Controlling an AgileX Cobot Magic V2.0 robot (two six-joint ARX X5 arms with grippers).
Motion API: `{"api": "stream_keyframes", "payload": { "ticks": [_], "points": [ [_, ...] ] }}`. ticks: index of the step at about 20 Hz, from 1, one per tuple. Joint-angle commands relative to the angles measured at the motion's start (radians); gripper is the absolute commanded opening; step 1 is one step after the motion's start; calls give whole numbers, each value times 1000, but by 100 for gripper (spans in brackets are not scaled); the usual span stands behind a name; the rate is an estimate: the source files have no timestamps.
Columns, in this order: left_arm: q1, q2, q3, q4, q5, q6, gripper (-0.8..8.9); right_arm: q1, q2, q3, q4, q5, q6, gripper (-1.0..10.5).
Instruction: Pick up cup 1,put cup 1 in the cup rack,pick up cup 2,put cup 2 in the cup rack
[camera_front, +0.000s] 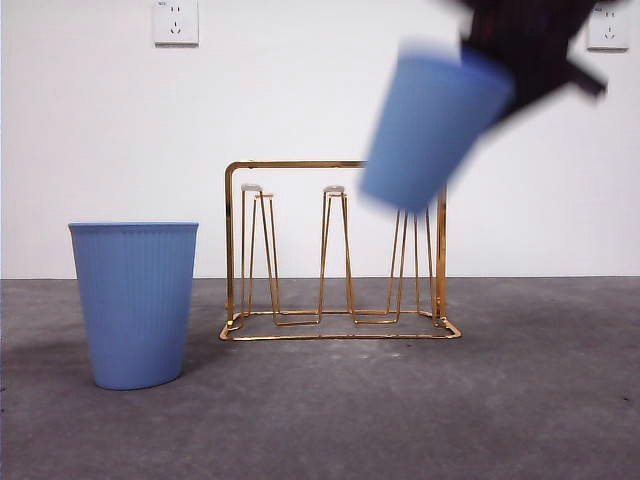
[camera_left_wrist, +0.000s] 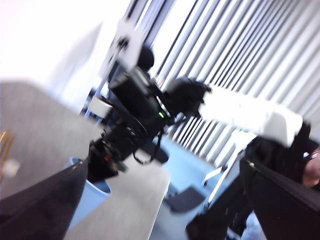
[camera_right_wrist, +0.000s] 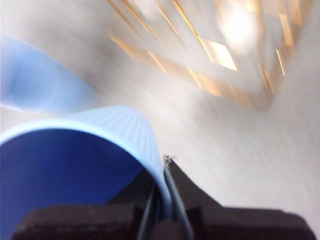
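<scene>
The right gripper (camera_right_wrist: 162, 200) is clenched on the rim of a ribbed blue plastic cup (camera_front: 432, 125), tilted in the air above the shiny gold wire cup rack (camera_front: 335, 250). A second blue ribbed cup (camera_front: 134, 302) stands on the grey table (camera_front: 400, 420) beside the rack. The left gripper is open and empty.

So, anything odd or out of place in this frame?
Nothing stands out. The right gripper carries one blue cup tilted above the cup rack; the other cup stands upright on the table beside it.
</scene>
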Motion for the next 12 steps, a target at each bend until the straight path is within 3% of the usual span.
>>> {"api": "stream_keyframes", "payload": {
  "ticks": [1,6,12],
  "points": [
    [-15,15,2,210,-4,-190,718,2,-152,6,83,-81,53,-10],
    [-48,68,2,554,-37,-383,718,2,-385,10,360,-163,178,-11],
    [-145,143,2,785,-136,-421,718,2,-526,10,680,-216,313,-11]
  ]
}}
